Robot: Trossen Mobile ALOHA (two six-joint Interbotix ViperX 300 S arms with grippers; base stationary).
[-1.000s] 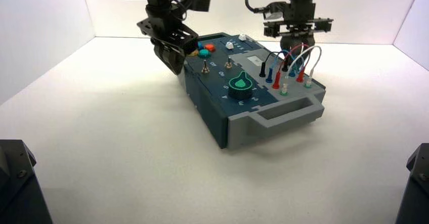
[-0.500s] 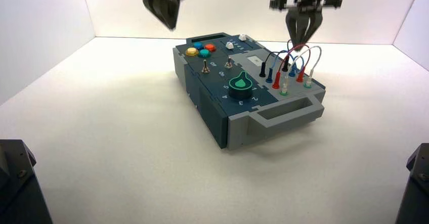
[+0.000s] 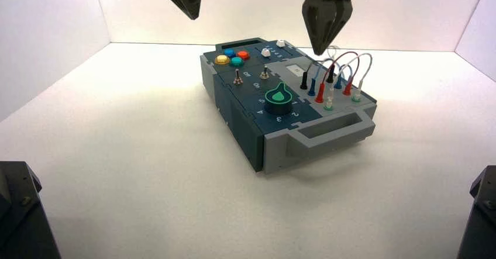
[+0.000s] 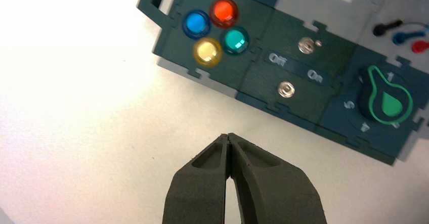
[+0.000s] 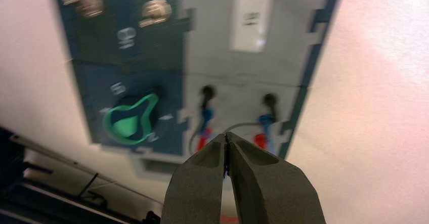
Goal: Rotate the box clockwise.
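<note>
The box (image 3: 245, 98) is set at an angle on the pale surface (image 3: 146, 171), one grey handle (image 3: 333, 133) pointed toward the camera and a dark handle (image 3: 240, 44) at the far end. Four round buttons are grouped near the far left corner: yellow (image 3: 221, 59), blue (image 3: 229, 52), red (image 3: 243, 55) and green (image 3: 236, 62). Two metal toggle switches (image 3: 237, 78) are mounted between the buttons and the green-topped dial (image 3: 278, 99), which is placed near the close end. Two white sliders (image 3: 265, 52) are seen at the far end. Black, blue, red and white wires (image 3: 351, 66) are looped over the grey right part.

The left gripper (image 4: 228, 135) is held in the air beyond the box's far left corner, apart from the box, its fingers brought together with nothing between them. The right gripper (image 5: 226, 134) is held above the far side of the box, near the wires, its fingers likewise closed together at the tips.
</note>
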